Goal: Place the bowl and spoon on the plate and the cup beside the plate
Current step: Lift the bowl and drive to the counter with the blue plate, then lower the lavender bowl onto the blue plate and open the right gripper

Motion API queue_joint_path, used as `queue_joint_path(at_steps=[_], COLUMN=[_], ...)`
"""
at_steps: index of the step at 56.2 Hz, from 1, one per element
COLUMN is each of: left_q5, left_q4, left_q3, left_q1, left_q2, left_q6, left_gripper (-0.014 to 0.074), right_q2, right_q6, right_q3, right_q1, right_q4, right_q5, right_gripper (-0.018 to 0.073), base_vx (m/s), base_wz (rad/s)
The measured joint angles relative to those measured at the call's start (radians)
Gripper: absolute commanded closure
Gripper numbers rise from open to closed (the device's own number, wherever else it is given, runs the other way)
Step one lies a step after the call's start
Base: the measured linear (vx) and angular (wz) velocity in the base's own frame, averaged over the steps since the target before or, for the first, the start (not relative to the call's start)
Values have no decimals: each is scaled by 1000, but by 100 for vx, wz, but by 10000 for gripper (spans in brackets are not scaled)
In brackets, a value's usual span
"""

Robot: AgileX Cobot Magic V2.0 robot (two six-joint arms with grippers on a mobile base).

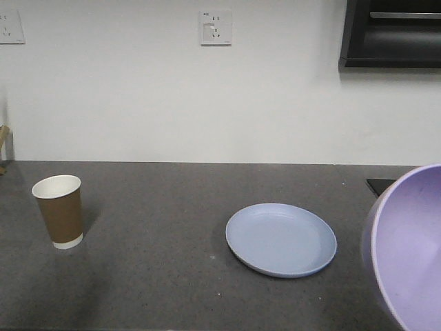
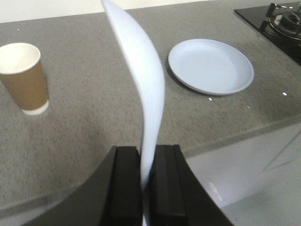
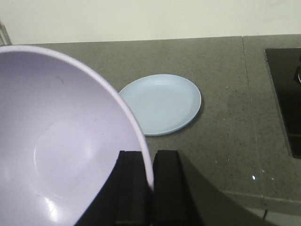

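Note:
The light blue plate (image 1: 281, 239) lies flat on the dark counter, right of centre, with nothing on it. The brown paper cup (image 1: 59, 211) stands upright far to its left. My right gripper (image 3: 151, 165) is shut on the rim of the lavender bowl (image 3: 56, 141), held tilted in the air near the counter's front right; the bowl (image 1: 410, 248) fills the right edge of the front view. My left gripper (image 2: 146, 160) is shut on the handle of the pale blue spoon (image 2: 141, 70), which sticks up edge-on above the counter's front edge. The plate (image 2: 210, 66) and cup (image 2: 24, 77) lie beyond it.
A black stove top (image 2: 280, 23) sits at the counter's right end, right of the plate. The counter's front edge (image 2: 235, 136) runs close under the left gripper. A white wall with sockets (image 1: 215, 27) backs the counter, and a dark cabinet (image 1: 393, 34) hangs at upper right.

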Motion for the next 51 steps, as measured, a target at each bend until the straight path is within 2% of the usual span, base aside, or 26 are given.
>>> queue_joint_path(at_steps=[28, 51], left_q5=[0, 0], left_q4=[0, 0], left_q3=[0, 0], left_q1=[0, 0], left_q2=[4, 7], left_q6=[0, 0], left_gripper=[600, 600], right_q2=[0, 0], right_q6=[0, 0], right_q3=[0, 0], right_q1=[0, 0], right_q4=[0, 0], right_q5=[1, 1], right_gripper=[568, 568], base_vx=[30, 8], base_wz=[2, -3])
